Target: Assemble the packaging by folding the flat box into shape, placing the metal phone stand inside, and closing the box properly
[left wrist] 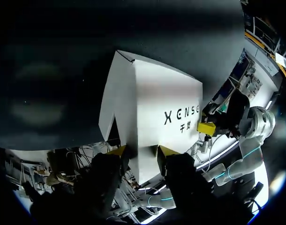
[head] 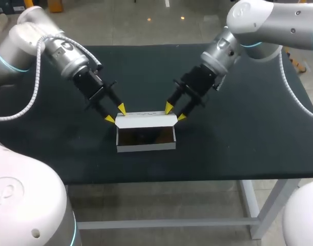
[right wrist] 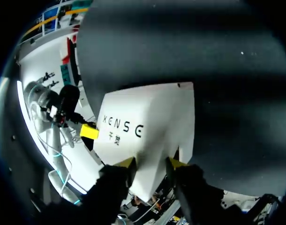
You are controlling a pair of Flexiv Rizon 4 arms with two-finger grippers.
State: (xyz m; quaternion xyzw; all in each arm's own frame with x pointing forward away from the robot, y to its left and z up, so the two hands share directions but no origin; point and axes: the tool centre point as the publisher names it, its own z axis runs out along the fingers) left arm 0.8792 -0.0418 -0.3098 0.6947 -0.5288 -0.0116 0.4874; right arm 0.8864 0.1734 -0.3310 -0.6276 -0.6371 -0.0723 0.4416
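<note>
White box (head: 146, 146) on dark tabletop (head: 238, 143), lid (head: 146, 120) half shut. Left claw (head: 116, 114) at the box's left lid end, right claw (head: 174, 112) at its right; both with fingers apart, astride the lid.

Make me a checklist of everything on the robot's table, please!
Surface: dark table.
Job's things: white box mid-table, open, its lid slanting forward over it; inside too dark to tell what it holds.
Clutter: nothing seen.
Grippers: left gripper at the lid's left end, right gripper at its right end.
Cables: ribbed hose along the left arm, thin cable by the right arm.
Surroundings: grey floor around the table.
</note>
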